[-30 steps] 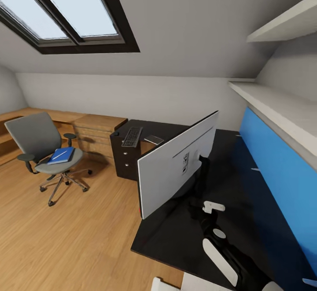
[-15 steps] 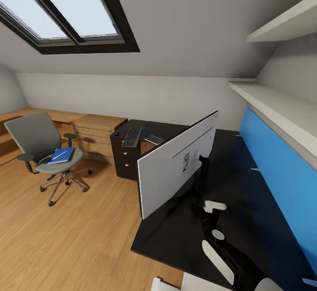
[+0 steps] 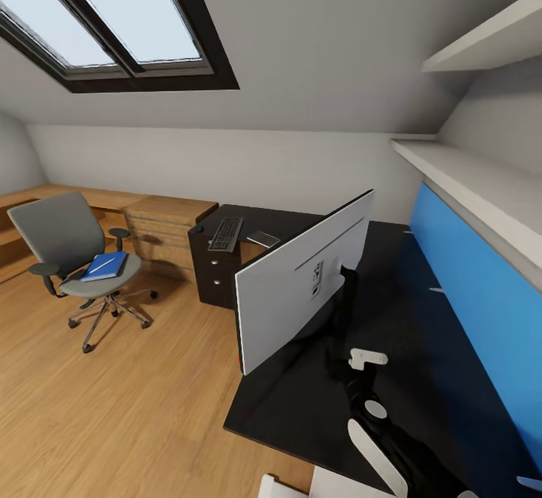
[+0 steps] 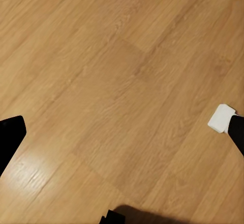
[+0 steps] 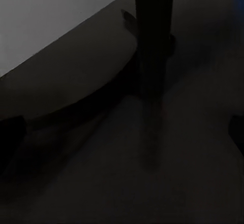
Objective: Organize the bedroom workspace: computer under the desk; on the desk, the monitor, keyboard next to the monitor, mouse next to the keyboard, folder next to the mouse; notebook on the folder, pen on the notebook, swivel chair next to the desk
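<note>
The monitor [image 3: 297, 291] stands on the black desk [image 3: 301, 400] with its pale back toward me. In the right wrist view its neck [image 5: 153, 41] rises just ahead of my right gripper [image 5: 122, 132], which is open and empty. The keyboard [image 3: 226, 234] lies on the desk's far end, with a small dark mouse [image 3: 198, 228] and a flat grey notebook [image 3: 263, 239] beside it. The blue folder [image 3: 104, 266] rests on the swivel chair [image 3: 71, 253], the white pen [image 3: 101, 264] on top. My left gripper [image 4: 122, 137] hangs open over bare floor. The computer is out of view.
A light wooden counter with drawers [image 3: 162, 230] runs along the far wall beside the desk's dark drawer unit [image 3: 214, 272]. A blue panel [image 3: 482, 294] and white shelves [image 3: 482, 189] line the right wall. Wooden floor [image 3: 135, 392] stretches between me and the chair.
My right arm has drawn back a little from the monitor's neck toward me. The chair, folder, keyboard and monitor have not moved.
</note>
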Robot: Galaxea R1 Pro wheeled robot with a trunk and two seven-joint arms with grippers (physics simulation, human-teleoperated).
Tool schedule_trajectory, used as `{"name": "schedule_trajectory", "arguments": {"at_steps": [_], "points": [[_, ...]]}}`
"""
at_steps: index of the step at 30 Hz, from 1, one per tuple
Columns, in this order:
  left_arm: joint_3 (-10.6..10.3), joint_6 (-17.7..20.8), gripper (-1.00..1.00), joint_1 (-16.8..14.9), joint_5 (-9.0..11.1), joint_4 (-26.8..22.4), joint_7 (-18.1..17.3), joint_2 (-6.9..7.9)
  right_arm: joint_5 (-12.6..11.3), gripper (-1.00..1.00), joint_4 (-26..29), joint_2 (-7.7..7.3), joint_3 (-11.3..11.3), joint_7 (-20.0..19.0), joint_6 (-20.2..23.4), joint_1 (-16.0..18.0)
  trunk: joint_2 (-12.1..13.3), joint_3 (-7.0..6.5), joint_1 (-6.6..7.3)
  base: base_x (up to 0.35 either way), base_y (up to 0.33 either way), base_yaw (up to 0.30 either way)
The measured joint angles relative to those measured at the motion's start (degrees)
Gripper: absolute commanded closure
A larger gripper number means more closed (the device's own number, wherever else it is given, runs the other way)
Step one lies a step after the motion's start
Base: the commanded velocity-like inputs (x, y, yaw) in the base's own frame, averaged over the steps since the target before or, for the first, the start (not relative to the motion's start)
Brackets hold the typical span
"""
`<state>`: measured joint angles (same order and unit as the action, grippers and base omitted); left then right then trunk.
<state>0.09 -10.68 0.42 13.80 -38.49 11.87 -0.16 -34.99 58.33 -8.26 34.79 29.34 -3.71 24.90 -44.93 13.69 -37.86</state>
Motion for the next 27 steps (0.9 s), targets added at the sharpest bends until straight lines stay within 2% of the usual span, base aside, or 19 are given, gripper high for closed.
{"name": "schedule_trajectory", "arguments": {"at_steps": [5, 17, 27], "points": [[0.00, -0.02, -1.00, 0.00, 0.00, 0.00, 0.00, 0.00, 0.00, -1.00, 1.61, -0.01, -0.01, 0.01, -0.03, -0.02, 0.00, -0.05, 0.00, 0.000, 0.000, -0.054], [0.00, -0.03, -1.00, 0.00, 0.00, 0.00, 0.01, 0.04, 0.02, -1.00, 1.67, 0.05, 0.02, 0.09, -0.03, -0.03, 0.00, -0.30, 0.00, 0.000, 0.000, -0.144], [0.02, -0.02, -1.00, 0.00, -0.01, 0.00, 0.00, 0.08, 2.08, -1.00, 1.66, 0.32, 0.15, 1.09, 0.04, -0.03, 0.00, -0.31, 0.00, 0.000, 0.000, -0.012]]}}
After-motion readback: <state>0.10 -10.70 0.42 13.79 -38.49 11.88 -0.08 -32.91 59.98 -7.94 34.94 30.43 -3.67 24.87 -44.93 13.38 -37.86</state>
